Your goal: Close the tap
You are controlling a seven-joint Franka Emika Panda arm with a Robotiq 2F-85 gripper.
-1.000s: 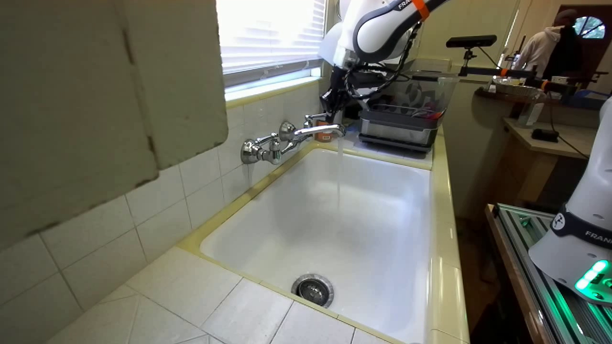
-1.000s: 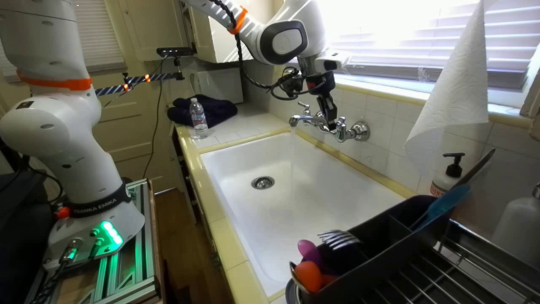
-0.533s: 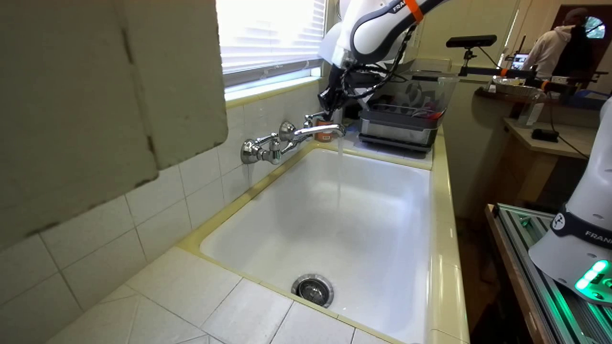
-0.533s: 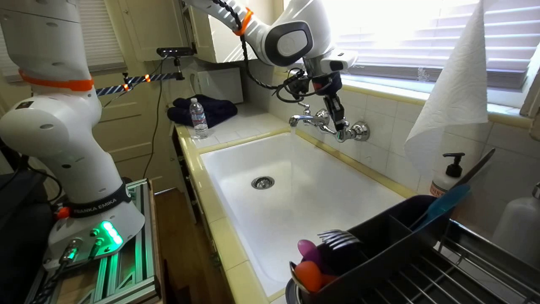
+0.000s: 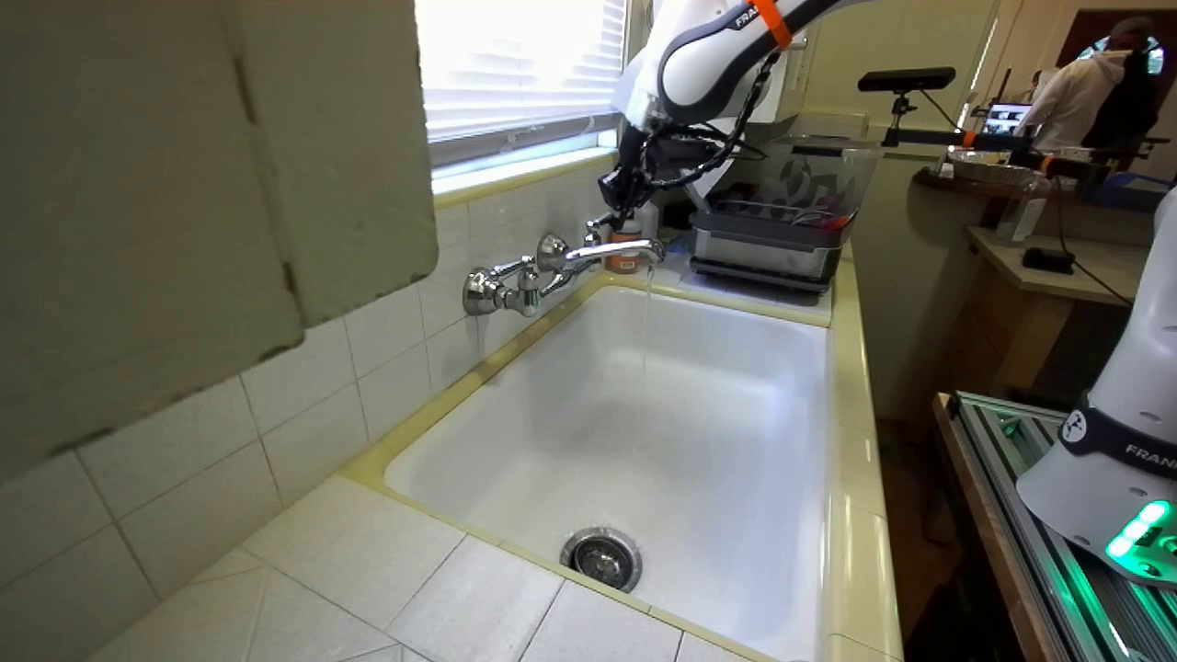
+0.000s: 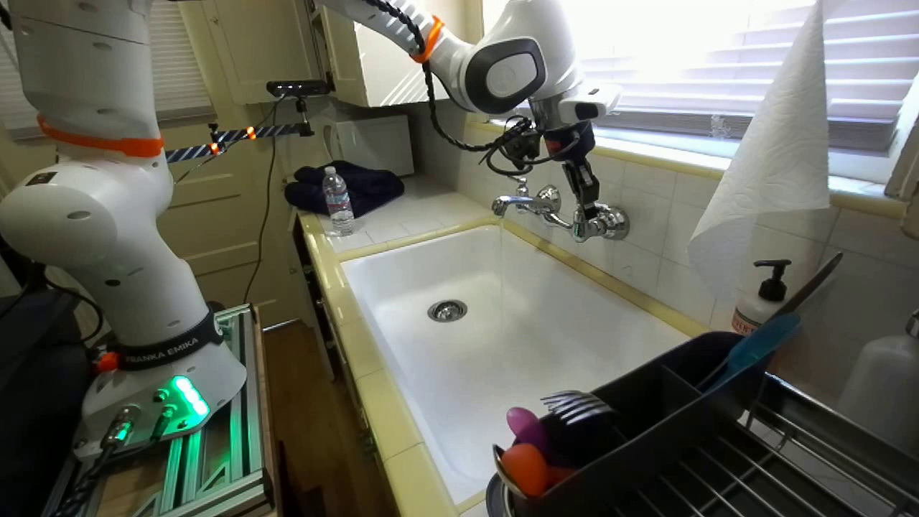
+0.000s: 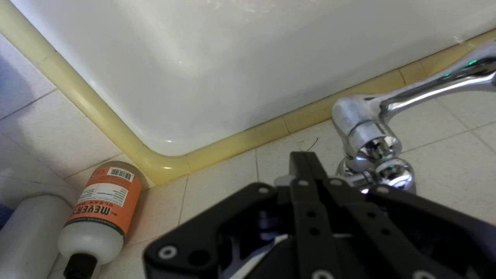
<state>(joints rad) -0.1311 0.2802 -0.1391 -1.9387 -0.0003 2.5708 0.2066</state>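
One claw (image 7: 305, 156), pressed together, points down at one of two handles (image 6: 579, 228), contact unclear, on the single wall-mounted chrome tap (image 6: 531, 204) above one white sink (image 6: 459, 388) with one drain (image 6: 447, 310), its lone Franka arm (image 6: 506, 75) arching over and bending steeply downward.

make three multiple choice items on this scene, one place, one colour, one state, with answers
1. Where is the orange-labelled bottle?
a) on the windowsill; b) on the floor; c) on tiles beside the sink edging

2. What colour is the sink edging?
a) yellow; b) red; c) blue

3. What state is the tap in?
a) dry; b) letting out a thin water stream; c) off the wall

1 c: the wrist view shows it by the edging's corner.
2 a: yellow shows in all three views.
3 b: that stream shows in an exterior view.
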